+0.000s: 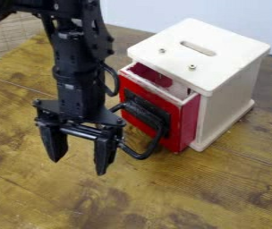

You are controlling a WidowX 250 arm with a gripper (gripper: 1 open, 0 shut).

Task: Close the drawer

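Observation:
The red drawer (160,109) stands pulled partway out of the cream-white box (228,85), its front tilted toward the left. A black loop handle (141,134) juts from the drawer front and hangs low toward the table. My black gripper (75,148) hovers just left of the handle, fingers pointing down and spread open with nothing between them. Its right finger (103,152) sits close beside the handle loop; whether they touch is unclear.
The wooden table (186,192) extends in front of and to the right of the gripper. The box top has a slot (199,47) and two screws. A woven blind (7,36) shows at the back left.

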